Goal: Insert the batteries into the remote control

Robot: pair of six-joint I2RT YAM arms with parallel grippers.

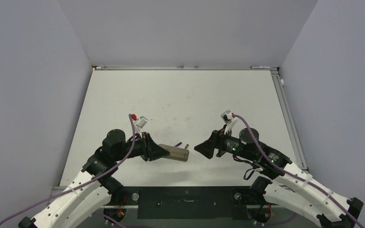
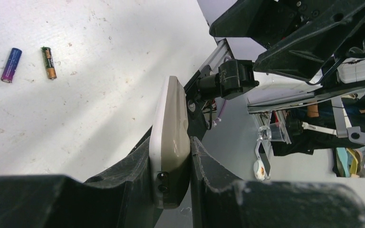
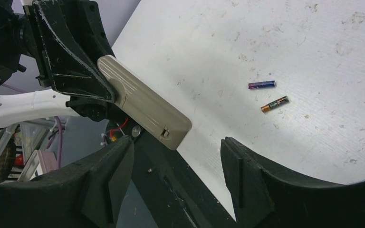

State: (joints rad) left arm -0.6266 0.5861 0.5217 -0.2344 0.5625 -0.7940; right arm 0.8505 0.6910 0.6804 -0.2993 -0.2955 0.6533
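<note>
Between the clenched left fingers (image 2: 218, 190), the remote control (image 2: 171, 123) (right fingers (image 3: 109, 175) apart and empty)

arms: left gripper (image 1: 164, 152), right gripper (image 1: 201, 148) – black, wedge-shaped fingers | behind grippers: black joints, white links (image 1: 71, 199) dotted with holes | purple cables (image 1: 132, 137) to small pale wrist cameras (image 1: 142, 121) | behind right gripper: green light (image 1: 234, 148)

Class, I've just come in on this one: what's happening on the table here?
The left gripper holds the remote control up off the table, jaws clamped on one end, its beige back showing. The right gripper faces the free end with jaws open, holding nothing. The purple battery and the gold battery lie loose on the table, so neither is loaded yet.
</note>
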